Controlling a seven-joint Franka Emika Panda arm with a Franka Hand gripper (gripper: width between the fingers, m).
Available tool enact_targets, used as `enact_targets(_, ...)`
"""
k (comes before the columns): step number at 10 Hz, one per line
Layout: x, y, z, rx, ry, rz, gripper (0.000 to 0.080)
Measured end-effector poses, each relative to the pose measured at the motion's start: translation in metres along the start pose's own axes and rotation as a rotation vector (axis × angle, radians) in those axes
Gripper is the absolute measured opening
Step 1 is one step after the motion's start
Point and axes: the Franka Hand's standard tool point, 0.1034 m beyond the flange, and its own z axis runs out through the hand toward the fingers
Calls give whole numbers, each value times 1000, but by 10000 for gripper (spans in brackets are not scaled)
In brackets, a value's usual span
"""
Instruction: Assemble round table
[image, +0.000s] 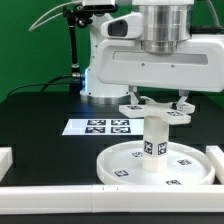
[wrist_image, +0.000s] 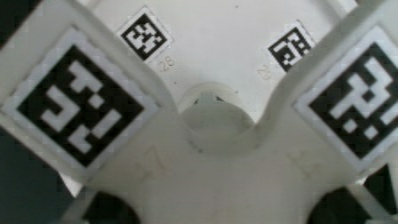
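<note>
Cross-shaped base piece (image: 150, 110) perched on the short cylindrical leg (image: 153, 138), upright at the middle of the round disc (image: 112, 172). Gripper (image: 160, 98) right over the cross; fingers clamped on it near the hub (wrist view filled with cross arms and tags). Probably light, stiff, smooth plastic, a bit slippery; best taken across opposite cross arms near the hub. Little side room: border rails (image: 60, 193) close around the disc, marker board (image: 100, 127) just behind. Open above.
</note>
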Motion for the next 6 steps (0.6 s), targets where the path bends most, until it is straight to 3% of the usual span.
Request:
enact_targets(2, 1, 2, 1, 62, -23, 281, 449)
enact_targets(4, 1, 2, 1, 104, -18, 484, 449)
enact_targets(6, 2, 0, 1, 124, -19, 678, 449)
